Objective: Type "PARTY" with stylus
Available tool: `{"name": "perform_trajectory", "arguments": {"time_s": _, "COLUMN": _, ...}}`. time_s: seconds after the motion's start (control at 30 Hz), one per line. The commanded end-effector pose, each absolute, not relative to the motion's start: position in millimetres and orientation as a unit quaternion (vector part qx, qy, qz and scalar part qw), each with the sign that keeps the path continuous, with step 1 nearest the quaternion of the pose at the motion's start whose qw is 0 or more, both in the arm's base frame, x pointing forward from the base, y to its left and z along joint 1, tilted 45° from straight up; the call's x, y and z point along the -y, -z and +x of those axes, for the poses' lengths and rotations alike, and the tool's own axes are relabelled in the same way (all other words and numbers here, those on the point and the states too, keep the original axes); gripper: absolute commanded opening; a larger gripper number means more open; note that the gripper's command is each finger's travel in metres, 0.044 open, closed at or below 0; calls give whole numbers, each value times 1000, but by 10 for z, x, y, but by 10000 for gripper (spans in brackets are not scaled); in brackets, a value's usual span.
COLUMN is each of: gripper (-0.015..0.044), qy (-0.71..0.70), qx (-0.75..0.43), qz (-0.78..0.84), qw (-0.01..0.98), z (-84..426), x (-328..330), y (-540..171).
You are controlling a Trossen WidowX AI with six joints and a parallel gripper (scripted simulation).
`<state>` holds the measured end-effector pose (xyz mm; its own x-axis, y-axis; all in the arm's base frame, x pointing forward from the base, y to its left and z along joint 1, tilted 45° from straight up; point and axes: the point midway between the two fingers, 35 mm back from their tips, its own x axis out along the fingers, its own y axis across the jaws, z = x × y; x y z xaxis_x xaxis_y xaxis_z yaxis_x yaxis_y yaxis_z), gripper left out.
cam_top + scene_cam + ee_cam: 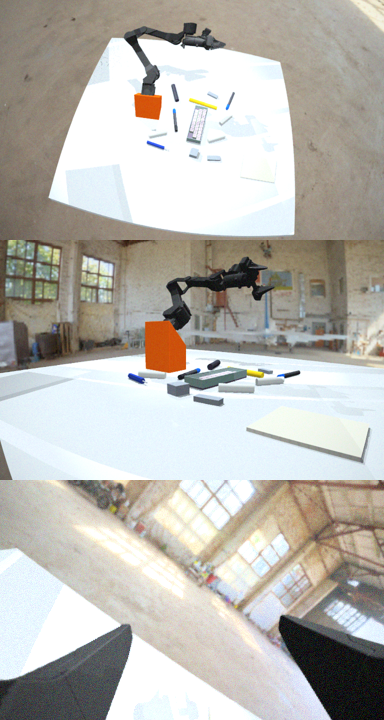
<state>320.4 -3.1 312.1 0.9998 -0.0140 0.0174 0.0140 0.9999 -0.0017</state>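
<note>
Open air above kbd (197, 124) (220, 380), w/ yellow rod (203, 103) (256, 373) near one end.
</note>
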Motion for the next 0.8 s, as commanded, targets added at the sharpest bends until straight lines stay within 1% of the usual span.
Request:
{"name": "perform_trajectory", "arguments": {"time_s": 0.0, "gripper": 414, "qy": 5, "qx": 3, "qz": -1, "qw": 1000, "z": 3218, "x": 27, "y": -3096}}
{"name": "perform_trajectory", "arguments": {"time_s": 0.07, "gripper": 361, "qy": -10, "qx": -39, "qz": -3, "qw": 999, "z": 3325, "x": -5, "y": -2896}}
{"name": "perform_trajectory", "arguments": {"time_s": 0.27, "gripper": 204, "qy": -84, "qx": -229, "qz": 13, "qw": 970, "z": 3605, "x": -147, "y": -1930}}
{"name": "perform_trajectory", "arguments": {"time_s": 0.4, "gripper": 99, "qy": -135, "qx": -356, "qz": 52, "qw": 923, "z": 3600, "x": -260, "y": -1261}}
{"name": "perform_trajectory", "arguments": {"time_s": 0.53, "gripper": 0, "qy": -180, "qx": -471, "qz": 109, "qw": 857, "z": 3455, "x": -377, "y": -674}}
{"name": "perform_trajectory", "arguments": {"time_s": 0.77, "gripper": 0, "qy": -231, "qx": -628, "qz": 247, "qw": 701, "z": 3009, "x": -594, "y": 74}}
